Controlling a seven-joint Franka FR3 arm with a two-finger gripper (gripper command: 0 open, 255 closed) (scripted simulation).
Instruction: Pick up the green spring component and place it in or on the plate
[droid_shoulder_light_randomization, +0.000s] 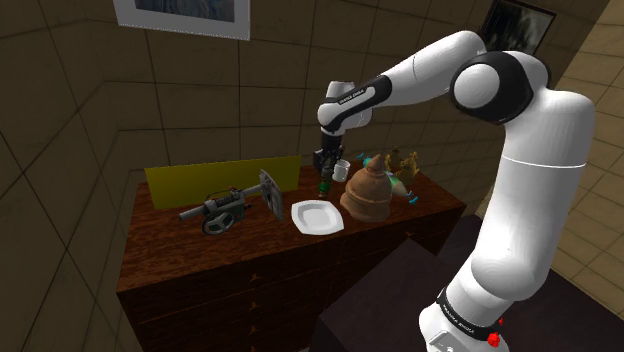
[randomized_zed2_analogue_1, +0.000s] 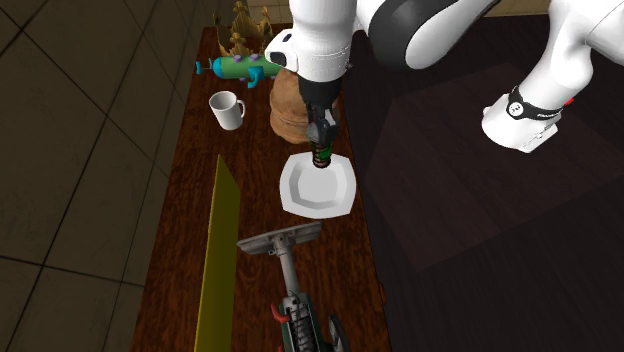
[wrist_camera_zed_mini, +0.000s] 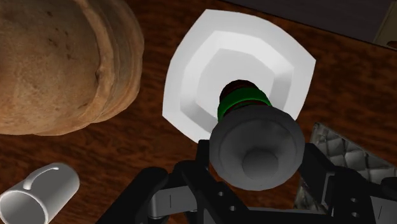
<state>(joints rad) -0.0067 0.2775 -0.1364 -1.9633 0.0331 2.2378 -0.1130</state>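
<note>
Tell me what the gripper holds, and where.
The spring, clasped between the fingers at its grey upper end; its green coils hang below, over the plate.

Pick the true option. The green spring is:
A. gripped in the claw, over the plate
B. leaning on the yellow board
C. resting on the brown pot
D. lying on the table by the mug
A: the claw clasps the spring, and the wrist view shows the white plate right behind it.
</note>
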